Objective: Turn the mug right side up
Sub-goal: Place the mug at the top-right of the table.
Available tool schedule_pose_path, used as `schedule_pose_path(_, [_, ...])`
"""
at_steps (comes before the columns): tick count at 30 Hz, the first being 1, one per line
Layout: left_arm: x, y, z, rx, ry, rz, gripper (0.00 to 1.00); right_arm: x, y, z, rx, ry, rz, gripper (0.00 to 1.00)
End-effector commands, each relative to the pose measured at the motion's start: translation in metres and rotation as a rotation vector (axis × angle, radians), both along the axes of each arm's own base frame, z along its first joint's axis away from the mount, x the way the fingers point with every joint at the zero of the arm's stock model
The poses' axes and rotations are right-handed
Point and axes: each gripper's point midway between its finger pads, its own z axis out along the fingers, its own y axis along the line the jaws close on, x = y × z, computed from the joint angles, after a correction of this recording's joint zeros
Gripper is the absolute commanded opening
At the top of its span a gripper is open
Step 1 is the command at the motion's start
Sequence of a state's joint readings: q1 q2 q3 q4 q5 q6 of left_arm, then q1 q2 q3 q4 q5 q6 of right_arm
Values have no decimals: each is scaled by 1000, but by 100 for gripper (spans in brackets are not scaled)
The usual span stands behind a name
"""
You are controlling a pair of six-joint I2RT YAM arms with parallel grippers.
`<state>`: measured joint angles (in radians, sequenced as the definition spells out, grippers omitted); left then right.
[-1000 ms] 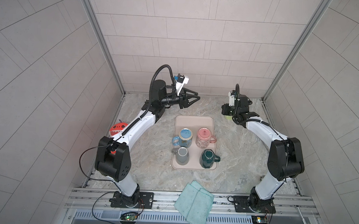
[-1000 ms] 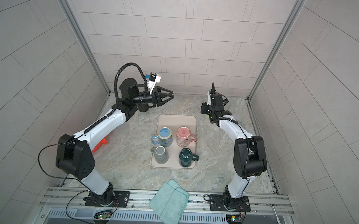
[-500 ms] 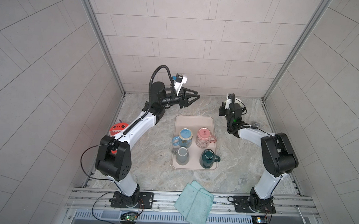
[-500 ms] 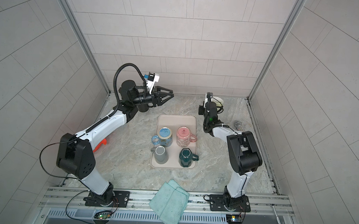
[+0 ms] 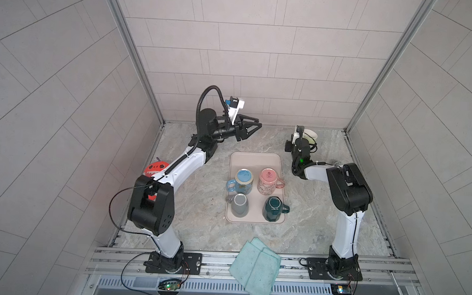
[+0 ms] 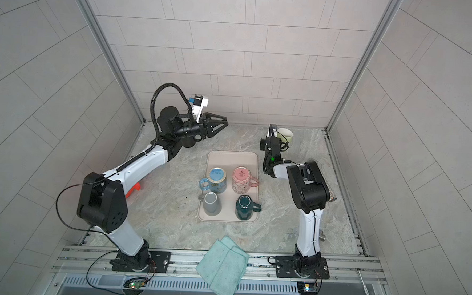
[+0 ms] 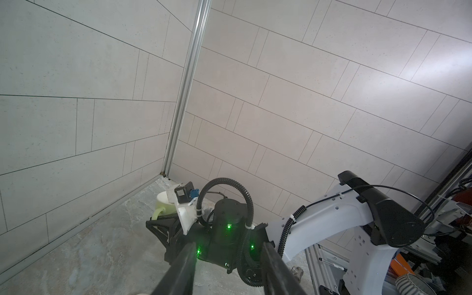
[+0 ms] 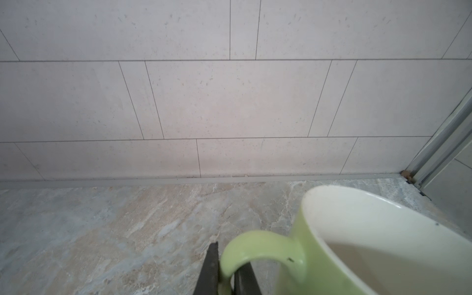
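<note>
Right hand [image 8: 226, 259], clamped on the mug [image 8: 383, 229] handle beyond the tray [image 5: 256, 160], holds it mouth-up; next, presumably: lower to surface [image 8: 127, 217], release.

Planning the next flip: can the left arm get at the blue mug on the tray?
Probably yes. The left claw is open and empty, raised behind the tray, with nothing between it and the blue mug. The right claw, shut on the handle of the light green mug, is well clear.
</note>
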<state>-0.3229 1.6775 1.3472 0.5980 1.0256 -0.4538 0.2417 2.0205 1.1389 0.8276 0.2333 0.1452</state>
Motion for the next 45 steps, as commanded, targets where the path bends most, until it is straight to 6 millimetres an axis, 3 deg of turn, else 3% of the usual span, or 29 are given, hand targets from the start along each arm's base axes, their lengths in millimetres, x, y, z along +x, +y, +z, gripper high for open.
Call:
schedule_pose_path(1, [3, 3, 0, -16, -29, 11, 47, 11, -4, 45, -11, -167, -49, 0])
schedule_pose_path(17, [9, 3, -6, -15, -14, 22, 51, 50, -6, 8, -87, -45, -66, 0])
schedule_pose_path(45, [14, 4, -8, -25, -28, 42, 54, 50, -14, -33, -74, -22, -58, 0])
